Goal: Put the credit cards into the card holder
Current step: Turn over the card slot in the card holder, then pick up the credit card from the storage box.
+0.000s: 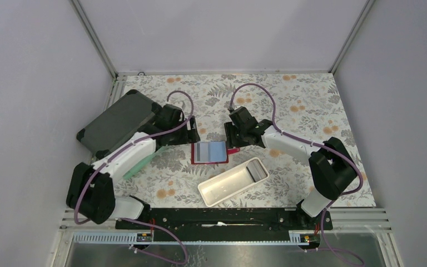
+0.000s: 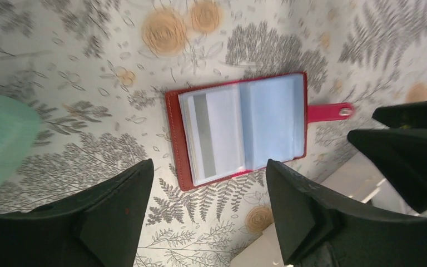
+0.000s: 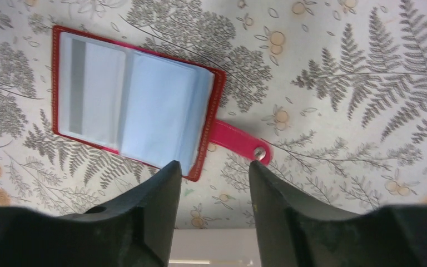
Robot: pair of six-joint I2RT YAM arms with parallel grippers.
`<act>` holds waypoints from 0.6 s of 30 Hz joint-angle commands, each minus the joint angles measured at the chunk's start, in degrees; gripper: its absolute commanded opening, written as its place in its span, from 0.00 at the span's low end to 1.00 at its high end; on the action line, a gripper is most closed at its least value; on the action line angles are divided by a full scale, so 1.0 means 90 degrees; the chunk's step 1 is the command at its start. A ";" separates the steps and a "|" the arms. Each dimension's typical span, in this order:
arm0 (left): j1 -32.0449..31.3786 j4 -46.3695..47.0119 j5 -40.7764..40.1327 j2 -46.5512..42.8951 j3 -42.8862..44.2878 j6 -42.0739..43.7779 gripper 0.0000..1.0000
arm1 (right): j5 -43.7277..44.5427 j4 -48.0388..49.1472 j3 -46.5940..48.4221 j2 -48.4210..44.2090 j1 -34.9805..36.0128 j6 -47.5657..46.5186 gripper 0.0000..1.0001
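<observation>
On the floral tabletop (image 1: 311,111), the card holder (image 1: 210,152) lies open between the arms, with light blue credit cards (image 2: 272,122) showing in its sleeves. I read the left pincer (image 2: 208,167) and right pincer (image 3: 212,167) as both released and empty. Risk: the right pincer snagging the snap strap (image 3: 239,142) would drag the loose holder.

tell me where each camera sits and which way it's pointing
Top external: above and behind the bases, looking down on the floral table; left arm, right arm, dark grey hard case and white rectangular tray show.
Left wrist: on the left arm, facing down at the open red leather-like card holder; the left gripper frames it, jaws apart.
Right wrist: facing down at its pink snap strap; right gripper open below.
Shared: both wrist views show card holder and strap.
</observation>
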 commanded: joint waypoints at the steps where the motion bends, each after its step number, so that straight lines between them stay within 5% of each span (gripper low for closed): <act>1: 0.0473 0.0304 0.0147 -0.0845 0.0009 0.0132 0.80 | 0.0440 -0.0574 0.0310 -0.0541 0.0038 -0.0574 0.63; 6: 0.0997 0.0225 0.0184 -0.1788 0.0048 0.0197 0.99 | 0.0992 -0.1443 0.0141 -0.1068 0.0045 -0.0986 0.78; 18: 0.1540 -0.0121 -0.0089 -0.2634 0.0147 0.0848 0.99 | 0.0935 -0.3097 -0.0636 -0.1887 0.0050 -0.0766 0.87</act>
